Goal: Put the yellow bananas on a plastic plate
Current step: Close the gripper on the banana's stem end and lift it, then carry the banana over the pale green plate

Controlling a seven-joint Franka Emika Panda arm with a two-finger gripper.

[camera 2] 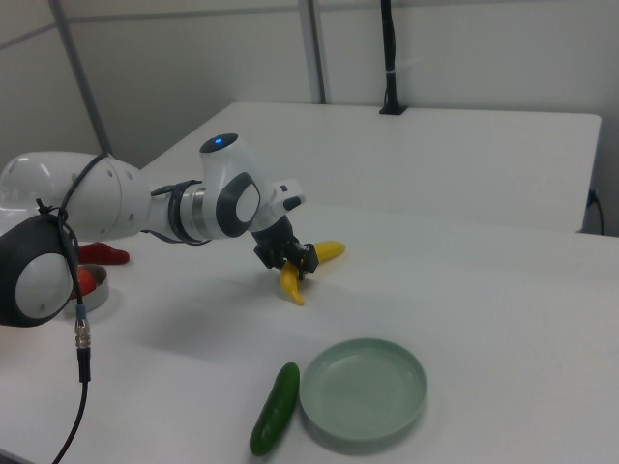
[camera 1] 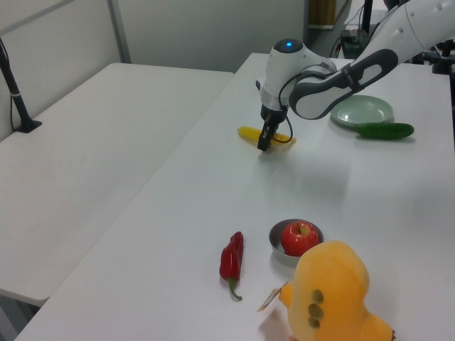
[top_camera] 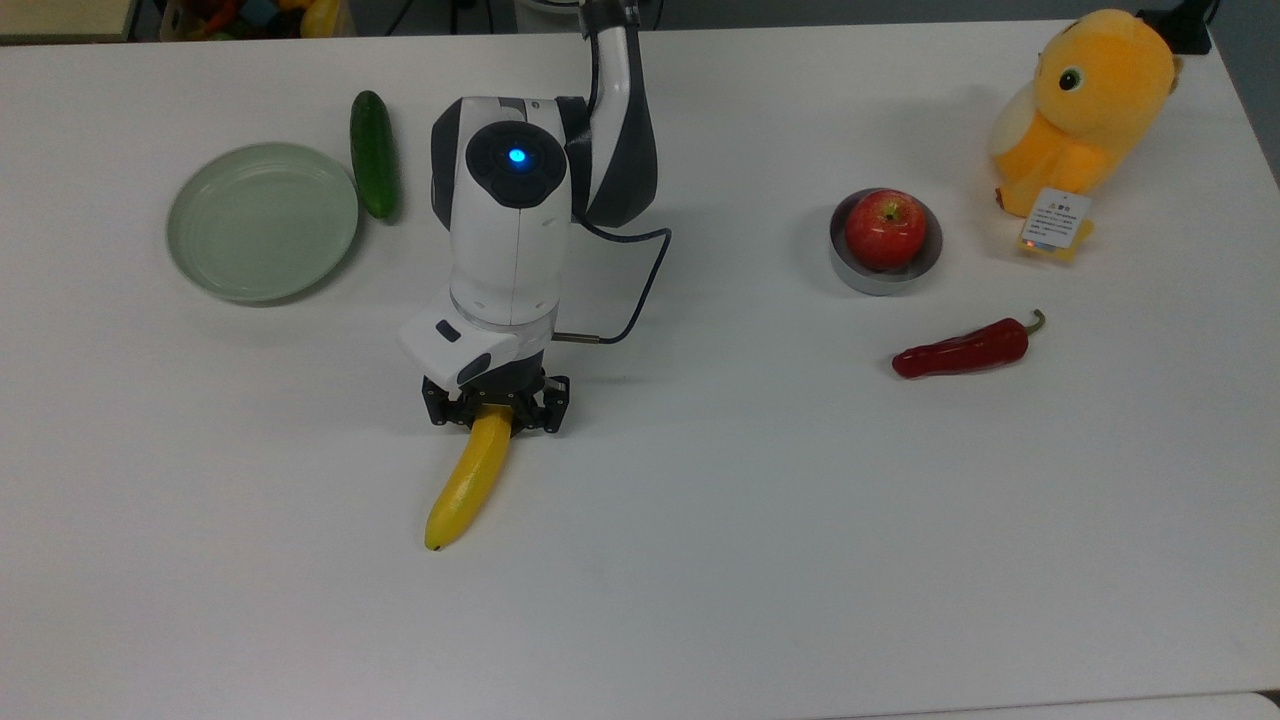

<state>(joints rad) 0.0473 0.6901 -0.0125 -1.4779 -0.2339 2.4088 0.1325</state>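
Pincer closed on the banana near its middle

The pincer [top_camera: 496, 412] is seen clenched around the banana [top_camera: 467, 482], which lies on the white desk [top_camera: 760, 520], well apart from the pale green plate [top_camera: 262, 222]; the plate has a cucumber [top_camera: 373, 153] just beside it. The banana is judged to be light, fairly firm and smooth, so it may slip or swing even when gripped close to its middle, and hard pressure could bruise it. A tag with writing is seen on the plush toy [top_camera: 1088, 105], but it cannot be read.
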